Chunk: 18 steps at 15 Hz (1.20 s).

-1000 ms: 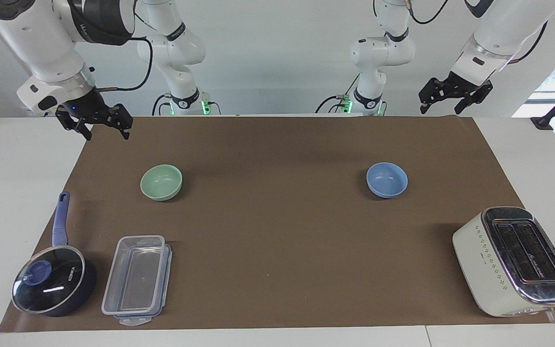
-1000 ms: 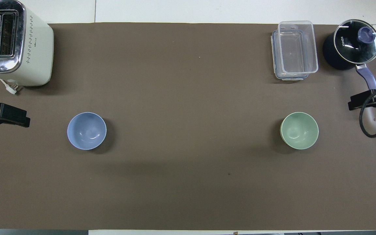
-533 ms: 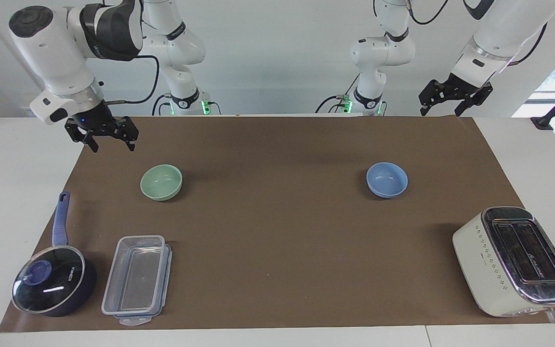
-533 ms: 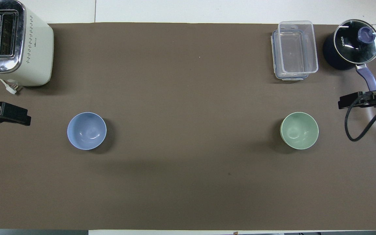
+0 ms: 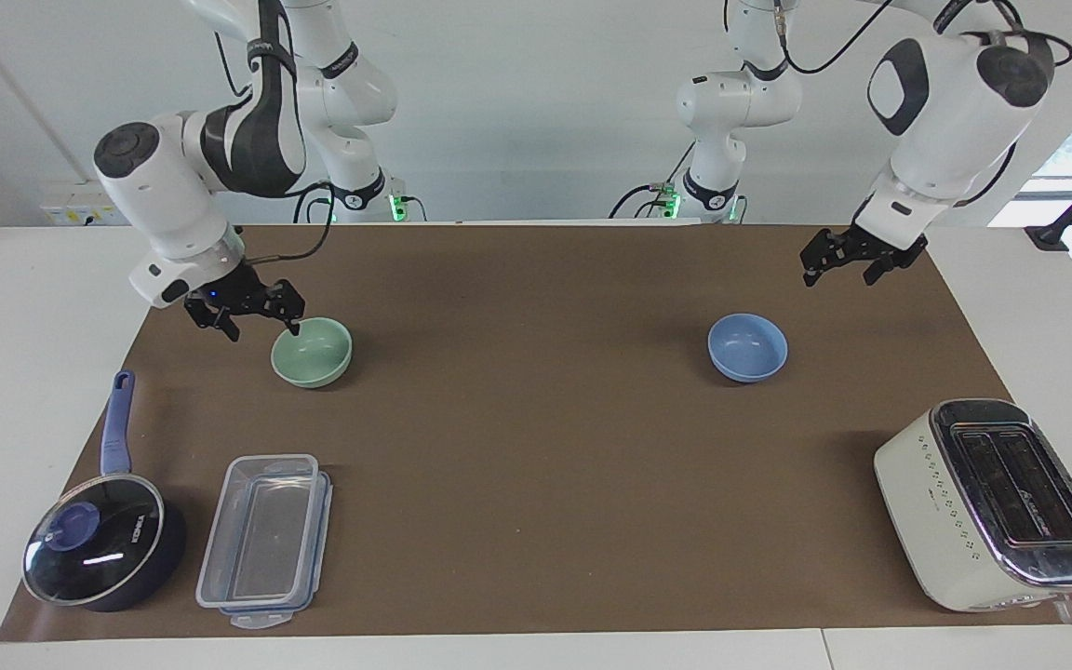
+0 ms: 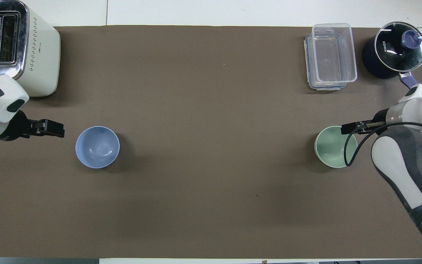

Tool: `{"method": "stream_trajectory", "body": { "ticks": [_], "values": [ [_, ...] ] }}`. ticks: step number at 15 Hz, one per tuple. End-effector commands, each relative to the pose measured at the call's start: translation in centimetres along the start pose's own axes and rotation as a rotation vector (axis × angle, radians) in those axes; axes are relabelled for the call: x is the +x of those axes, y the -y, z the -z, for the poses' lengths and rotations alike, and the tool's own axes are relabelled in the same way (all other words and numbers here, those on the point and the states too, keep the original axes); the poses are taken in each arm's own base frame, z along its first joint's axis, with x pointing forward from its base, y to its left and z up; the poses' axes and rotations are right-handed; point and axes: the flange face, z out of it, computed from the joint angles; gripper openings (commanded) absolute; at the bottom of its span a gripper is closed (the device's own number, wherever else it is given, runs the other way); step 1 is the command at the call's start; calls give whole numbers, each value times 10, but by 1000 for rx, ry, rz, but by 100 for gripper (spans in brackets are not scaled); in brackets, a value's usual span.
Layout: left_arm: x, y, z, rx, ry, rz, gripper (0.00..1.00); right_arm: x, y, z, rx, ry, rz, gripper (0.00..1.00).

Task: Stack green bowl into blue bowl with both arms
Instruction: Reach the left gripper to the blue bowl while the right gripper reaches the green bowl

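Observation:
The green bowl (image 5: 312,351) sits upright on the brown mat toward the right arm's end; it also shows in the overhead view (image 6: 333,148). The blue bowl (image 5: 747,346) sits upright toward the left arm's end, also in the overhead view (image 6: 97,146). My right gripper (image 5: 263,330) is open and still raised, with one fingertip above the green bowl's rim on the side toward the right arm's end; in the overhead view (image 6: 347,128) it overlaps that rim. My left gripper (image 5: 837,277) is open and raised over the mat beside the blue bowl, apart from it; it also shows in the overhead view (image 6: 60,129).
A dark blue saucepan (image 5: 103,540) with a glass lid and a clear plastic container (image 5: 266,540) lie farther from the robots than the green bowl. A white toaster (image 5: 992,502) stands farther out than the blue bowl, at the left arm's end.
My right gripper has come down toward the green bowl but is still above its rim. My left gripper has lowered and moved toward the blue bowl. Neither bowl has moved.

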Motion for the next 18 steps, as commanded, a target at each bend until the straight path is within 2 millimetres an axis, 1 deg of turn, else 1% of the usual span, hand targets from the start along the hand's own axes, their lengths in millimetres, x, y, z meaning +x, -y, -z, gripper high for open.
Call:
{"method": "stream_trajectory", "body": {
  "ticks": [1, 2, 4, 6, 7, 8, 9, 10, 11, 12, 13, 14, 16, 17, 18],
  "values": [
    [1, 4, -47, 12, -17, -48, 100, -10, -8, -33, 3, -24, 34, 100],
    [3, 5, -64, 12, -24, -74, 100, -12, -8, -42, 4, -13, 36, 99],
    [7, 6, -86, 11, -26, -86, 99, -18, -10, -52, 7, 9, 38, 97],
    [9, 5, -98, 12, -41, -90, 95, -19, -13, -53, 9, 15, 66, 95],
    [8, 4, -103, 14, -44, -101, 92, -20, -15, -53, 11, 19, 83, 89],
    [9, 4, -109, 14, -42, -130, 90, -23, -23, -53, 13, 20, 94, 80],
    [8, 3, -112, 14, -39, -158, 88, -25, -26, -54, 13, 22, 100, 70],
    [6, 2, -116, 13, -32, -168, 86, -30, -26, -58, 14, 27, 99, 64],
    [4, 0, -120, 16, -22, -182, 84, -33, -25, -61, 16, 33, 100, 44],
    [3, -1, -123, 17, -17, -190, 81, -33, -25, -61, 16, 34, 98, 17],
    [0, -2, -126, 18, -9, -203, 77, -34, -25, -61, 17, 36, 97, 0],
    [-2, -3, -131, 17, 0, -217, 76, -34, -24, -61, 20, 41, 97, 0],
    [-6, -7, -136, 17, 13, -225, 69, -30, -21, -56, 28, 52, 98, 0],
    [-7, -7, -137, 17, 14, -225, 63, -21, -23, -45, 37, 67, 98, 0],
    [-8, -7, -137, 17, 14, -225, 49, -12, -20, -31, 48, 81, 103, 0]
  ]
}}
